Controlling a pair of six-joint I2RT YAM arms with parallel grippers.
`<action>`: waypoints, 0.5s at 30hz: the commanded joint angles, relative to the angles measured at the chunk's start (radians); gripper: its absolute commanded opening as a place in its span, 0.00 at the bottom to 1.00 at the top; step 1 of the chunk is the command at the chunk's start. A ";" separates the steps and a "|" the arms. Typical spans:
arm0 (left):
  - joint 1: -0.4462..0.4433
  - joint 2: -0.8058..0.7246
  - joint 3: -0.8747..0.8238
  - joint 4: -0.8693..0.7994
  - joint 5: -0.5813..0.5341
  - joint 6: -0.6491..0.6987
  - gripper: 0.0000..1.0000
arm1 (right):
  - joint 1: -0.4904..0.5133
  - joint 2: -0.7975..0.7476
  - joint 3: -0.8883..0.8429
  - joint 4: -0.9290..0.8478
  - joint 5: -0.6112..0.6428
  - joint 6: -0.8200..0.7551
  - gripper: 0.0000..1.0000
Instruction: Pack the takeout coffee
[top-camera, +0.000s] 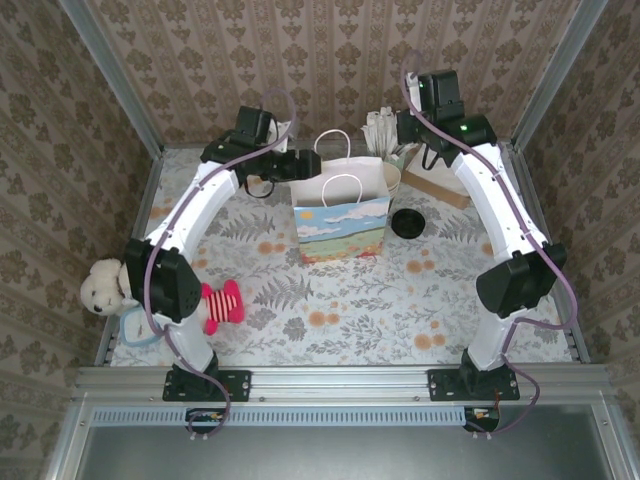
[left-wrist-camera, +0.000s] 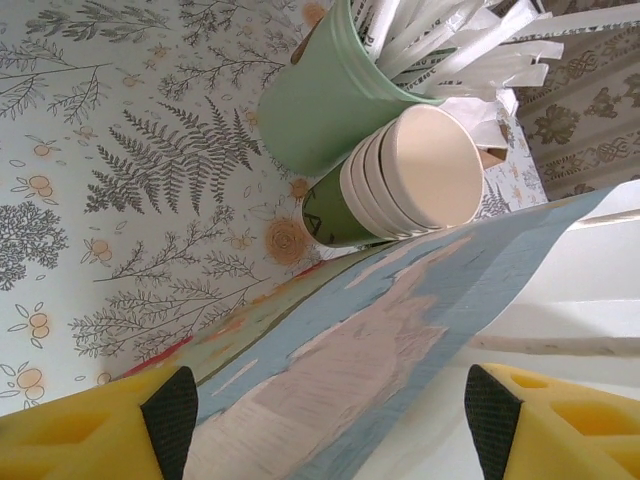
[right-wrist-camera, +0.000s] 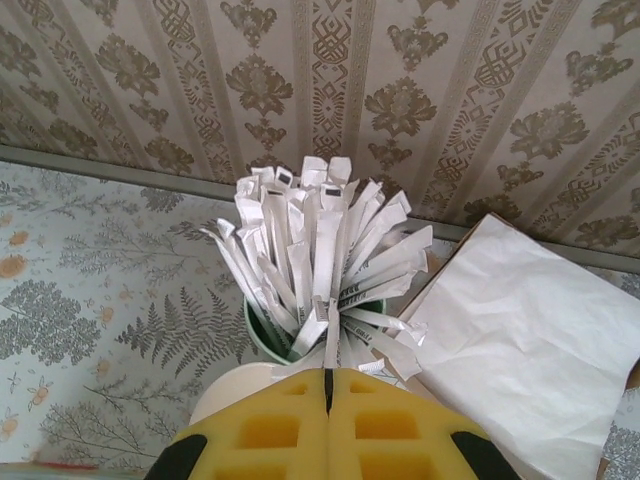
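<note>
From where I stand, the takeout coffee (top-camera: 408, 222) sits on the table (top-camera: 330, 300) at about 3 o'clock from the gift bag (top-camera: 340, 215). It is just beside the bag's right wall and outside it. From above I see little more than its round black lid. The cup's wall is tucked under that lid and I cannot make it out.

The left gripper (left-wrist-camera: 330, 415) is at the bag's rim, around 10 o'clock from the bag's middle. Its fingers (left-wrist-camera: 170, 420) stand well apart, one on either side of the bag's painted wall, and the black pads look clear of the paper. The lower edge of the wrist view cuts the fingers off. The inside of the bag shows only as a pale strip.

Behind the bag, at roughly 1 o'clock, a pale-green cup of white wrapped sticks (right-wrist-camera: 320, 260) stands touching a stack of lidless cups (left-wrist-camera: 410, 175). From above, the bag and the right arm hide most of both.

The right gripper (right-wrist-camera: 327, 385) hangs right over the stick cup with its yellow fingers pressed together. One white stick runs down to the seam between them, and I cannot tell whether it is pinched there. White napkins (right-wrist-camera: 530, 320) lie at 3 o'clock from that cup, with their far corner out of frame.

A plush bear (top-camera: 100, 285) sits at the table's left edge, at about 8 o'clock from the bag, partly behind the left arm.
</note>
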 joint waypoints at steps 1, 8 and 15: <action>0.010 -0.030 0.026 0.013 0.014 0.020 0.75 | -0.004 -0.086 -0.018 -0.029 -0.041 -0.032 0.01; 0.041 -0.168 -0.093 0.047 -0.070 0.002 0.81 | -0.006 -0.209 -0.085 -0.015 -0.102 -0.003 0.00; 0.045 -0.324 -0.215 0.138 -0.150 0.009 1.00 | -0.005 -0.420 -0.183 -0.090 -0.313 0.086 0.00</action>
